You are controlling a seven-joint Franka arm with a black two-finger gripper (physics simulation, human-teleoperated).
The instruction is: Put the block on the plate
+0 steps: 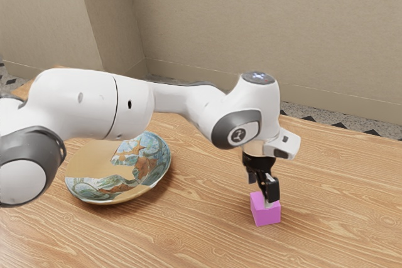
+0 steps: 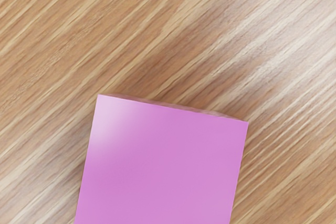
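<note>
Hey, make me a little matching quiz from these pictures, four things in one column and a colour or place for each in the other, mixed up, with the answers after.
Things
1. Block
2. Plate
3. Claw
4. Table

Descriptions
A. Round, with a blue-green and brown pattern
B. Wood-grained surface
C. Plain pink
D. Black, right at the block

Right pairs: 1-C, 2-A, 3-D, 4-B

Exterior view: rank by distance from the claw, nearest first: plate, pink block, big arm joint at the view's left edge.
1. Pink block: right at the claw.
2. Plate: toward the exterior view's left.
3. Big arm joint: at that view's left edge.
</note>
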